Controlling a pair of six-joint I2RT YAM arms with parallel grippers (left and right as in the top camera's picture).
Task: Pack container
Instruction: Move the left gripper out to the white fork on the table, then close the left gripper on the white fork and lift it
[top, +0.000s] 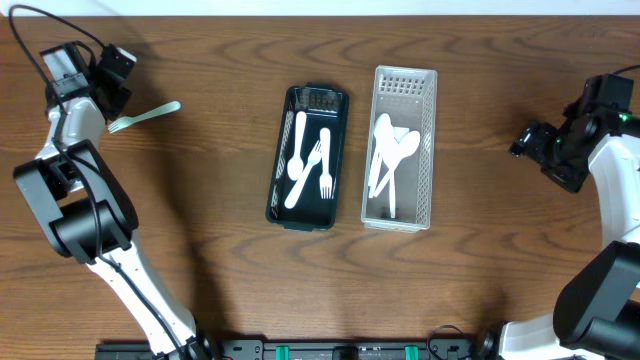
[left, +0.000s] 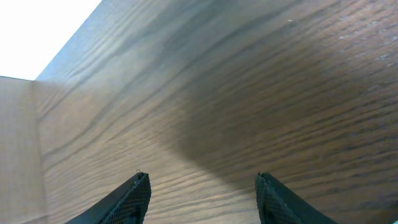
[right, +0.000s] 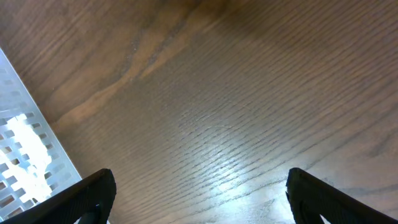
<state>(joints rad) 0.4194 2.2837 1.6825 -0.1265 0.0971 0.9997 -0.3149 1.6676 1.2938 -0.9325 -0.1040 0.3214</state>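
Wooden table (top: 200, 290), green fork (top: 146, 116) near open left gripper (left: 199, 176)

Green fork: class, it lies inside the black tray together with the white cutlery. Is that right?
Not right. The green fork lies on the bare table, off to the left and apart from the black tray. The overhead view shows this. The white cutlery is indeed inside that tray.

L gripper (left: 199, 178), R gripper (right: 200, 175) open.
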